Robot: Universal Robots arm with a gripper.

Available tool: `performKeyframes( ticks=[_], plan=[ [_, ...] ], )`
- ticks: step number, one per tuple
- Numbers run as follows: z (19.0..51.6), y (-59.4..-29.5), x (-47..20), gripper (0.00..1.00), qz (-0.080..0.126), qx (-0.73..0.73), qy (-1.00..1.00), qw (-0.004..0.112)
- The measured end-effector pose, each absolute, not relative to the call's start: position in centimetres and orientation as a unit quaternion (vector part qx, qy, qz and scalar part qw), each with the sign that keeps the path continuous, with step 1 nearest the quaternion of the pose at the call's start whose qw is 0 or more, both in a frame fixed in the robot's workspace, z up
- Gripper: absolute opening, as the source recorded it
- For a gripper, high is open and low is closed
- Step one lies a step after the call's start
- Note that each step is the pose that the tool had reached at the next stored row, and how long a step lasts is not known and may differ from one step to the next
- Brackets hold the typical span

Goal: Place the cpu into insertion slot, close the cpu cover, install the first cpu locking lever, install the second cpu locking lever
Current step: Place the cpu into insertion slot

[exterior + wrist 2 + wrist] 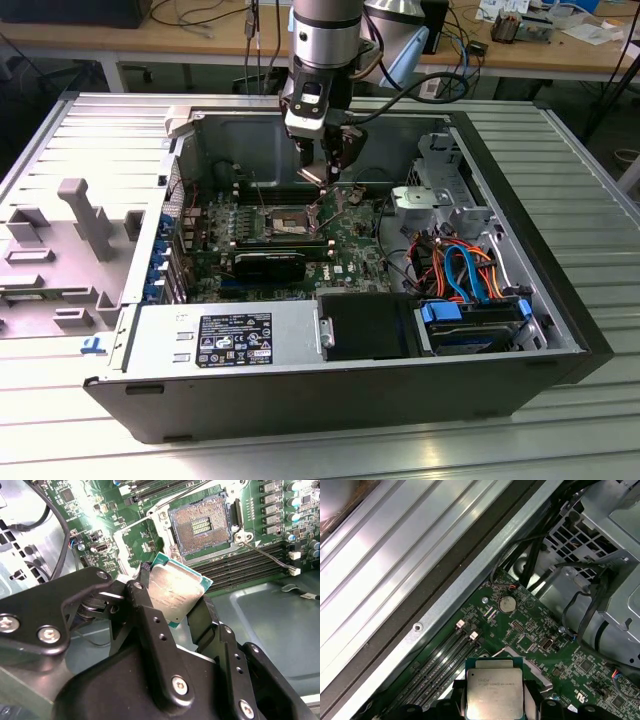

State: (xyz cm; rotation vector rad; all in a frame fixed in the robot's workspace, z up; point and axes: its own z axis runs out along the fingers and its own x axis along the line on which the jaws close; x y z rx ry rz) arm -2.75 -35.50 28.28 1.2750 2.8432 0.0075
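Overhead, arm [325, 40] points straight down into case [300, 400], claw [330, 180] clamped on cpu [493, 692], held above open insertion slot [202, 525].

You've got one cpu [493, 692], one insertion slot [202, 525], one hand [172, 594] with two black fingers [147, 615], one arm [325, 40], one open computer case [300, 400] on one ribbed metal desk [580, 180], one power supply [225, 340] at seven o'clock of the slot in the exterior view, and one coin battery [507, 603]

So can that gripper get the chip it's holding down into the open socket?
Probably yes. The gripper grips the chip above the board, and the socket lies uncovered, its gold contacts bare, with nothing between them.
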Motion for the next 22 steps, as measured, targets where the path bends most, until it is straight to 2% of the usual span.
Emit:
performKeyframes(
  ticks=[22],
  plan=[
    [28.27, -35.50, -2.75, 0.54, 0.001, 0.417, 0.909, 0.013]
  ],
)
